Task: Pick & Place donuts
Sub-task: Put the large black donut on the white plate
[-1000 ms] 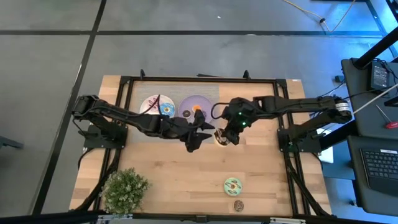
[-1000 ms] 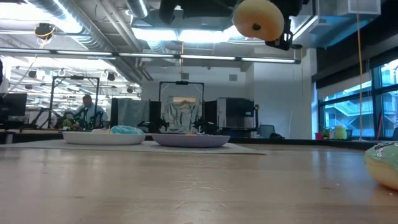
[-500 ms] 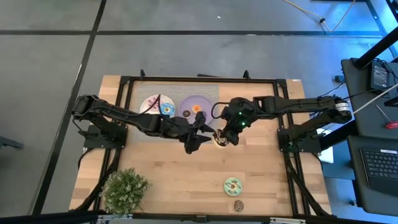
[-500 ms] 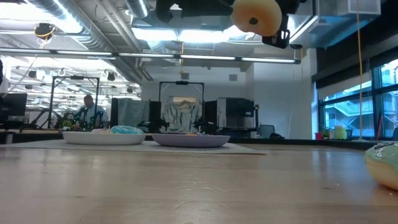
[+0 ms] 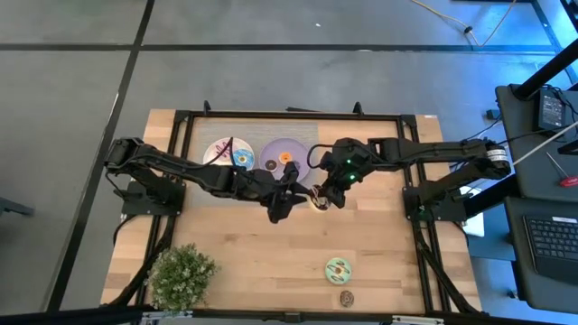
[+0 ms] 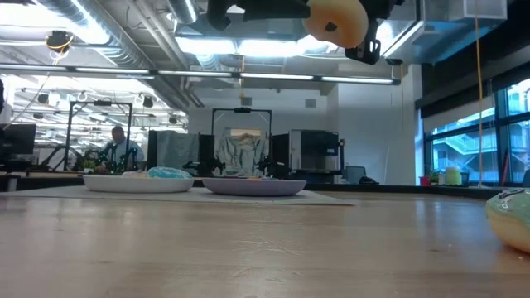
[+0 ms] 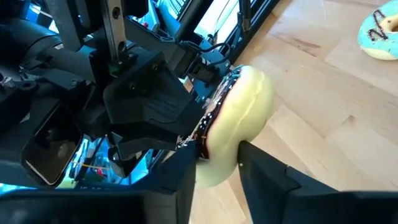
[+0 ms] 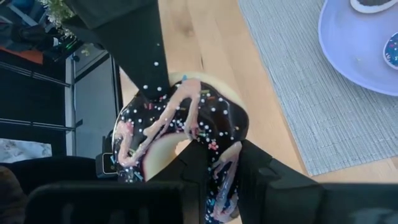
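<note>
Wooden bench inside a black frame. Grey woven mat along the far edge, carrying two round plates side by side: white plate to the left, lilac plate to the right. Small potted plant at the near left corner. Low view: both plates resting flat; a person seated far back in the room.

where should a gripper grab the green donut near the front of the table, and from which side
Come straight down from above and pinch across one side of the ring, one finger in the hole, one outside. The green donut lies flat, icing up, with open wood around it; only a small dark mini donut sits nearby, apart. Both arms are busy with the chocolate donut.
</note>
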